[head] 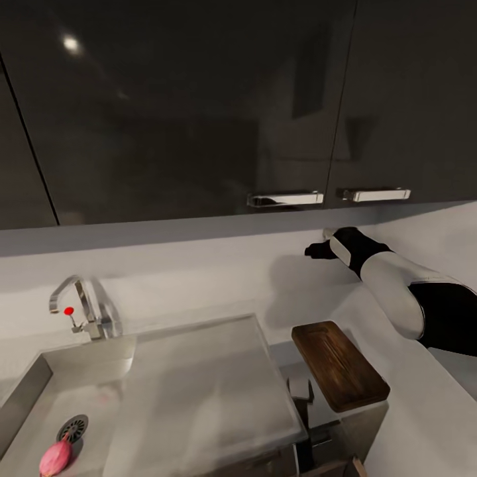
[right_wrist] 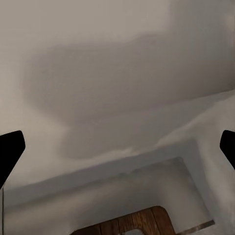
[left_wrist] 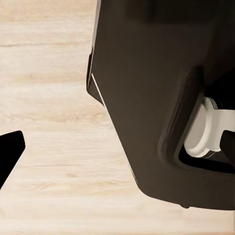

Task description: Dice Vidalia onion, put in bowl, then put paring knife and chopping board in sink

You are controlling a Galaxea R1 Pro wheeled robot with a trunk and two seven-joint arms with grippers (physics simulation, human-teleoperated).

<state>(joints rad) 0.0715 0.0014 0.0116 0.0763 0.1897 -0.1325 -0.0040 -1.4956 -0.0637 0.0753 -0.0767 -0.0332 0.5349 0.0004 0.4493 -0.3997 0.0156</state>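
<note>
Head view: Vidalia onion (head: pixel 55 458) in sink (head: pixel 40 381); right wrist view: right end effector (right_wrist: pixel 117 147) spread above chopping board (right_wrist: pixel 128 224).

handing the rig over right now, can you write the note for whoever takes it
Right gripper: raised near the wall above the countertop, open, holding nothing.
Left gripper: fingertip shows over pale wood floor; state cannot be told, nothing seen held.
Vidalia onion: in the sink, beside the drain.
Chopping board: on the countertop right of the sink, bare.
Done: nothing yet.
Left: lift the onion out, dice it, bowl it, then knife and board into the sink.
</note>
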